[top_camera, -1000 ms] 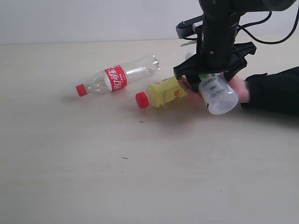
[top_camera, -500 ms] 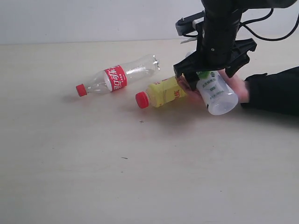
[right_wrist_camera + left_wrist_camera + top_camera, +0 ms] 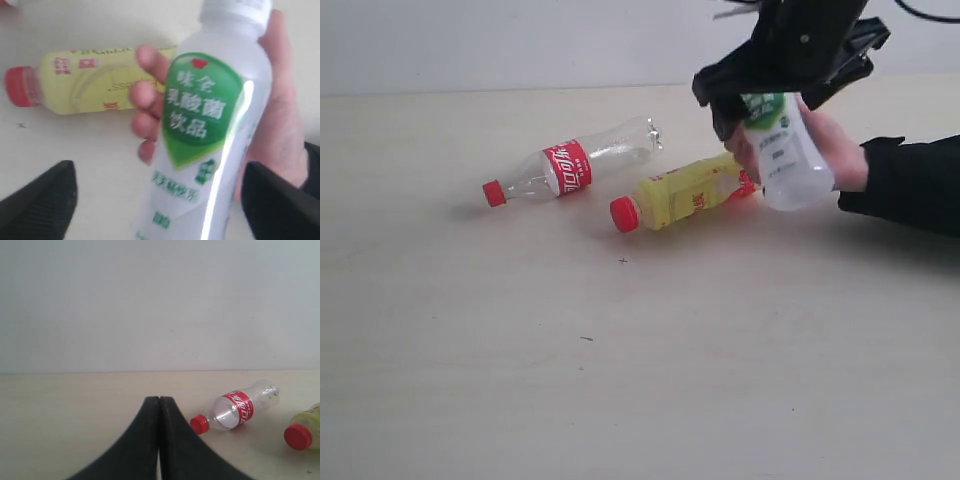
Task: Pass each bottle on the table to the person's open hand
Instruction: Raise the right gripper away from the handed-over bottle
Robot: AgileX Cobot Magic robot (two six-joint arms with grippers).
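A person's hand [image 3: 842, 150] grips the milky white bottle with a green label [image 3: 786, 160], lifted off the table [image 3: 620, 380]. My right gripper [image 3: 768, 98] hovers just above it, open, with its black fingers [image 3: 42, 202] wide on either side of the white bottle [image 3: 210, 135] and not touching it. The hand's fingers [image 3: 145, 95] wrap the bottle. A yellow bottle with a red cap [image 3: 685, 195] lies beside the hand. A clear bottle with a red cap and red label [image 3: 570, 167] lies further left. My left gripper [image 3: 159, 399] is shut and empty, well short of the clear bottle [image 3: 235, 409].
The person's dark sleeve [image 3: 910, 185] reaches in from the right edge. A pale wall [image 3: 520, 40] stands behind the table's far edge. The yellow bottle's cap [image 3: 298, 436] shows at the edge of the left wrist view.
My right gripper has risen along with the white bottle, its jaws spread. The hand has lifted the bottle up off the table, and the yellow bottle shows more fully.
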